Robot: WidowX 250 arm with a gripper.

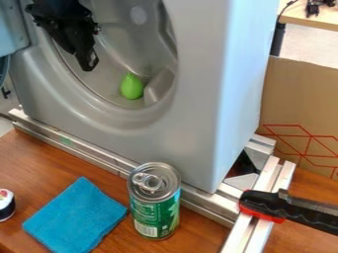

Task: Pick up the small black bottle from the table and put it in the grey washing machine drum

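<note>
Pear-shaped green thing [132, 87] lies unheld inside the washer [198, 113]; gripper [89, 62] by its opening, spread or closed, I can't tell.

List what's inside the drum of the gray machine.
A green rounded object with a narrow top sits low in the drum. The black gripper covers part of the opening; anything behind it can't be seen.

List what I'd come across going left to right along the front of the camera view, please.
Small white-and-dark container, blue cloth, green can with a silver top, black-and-red handle.
</note>
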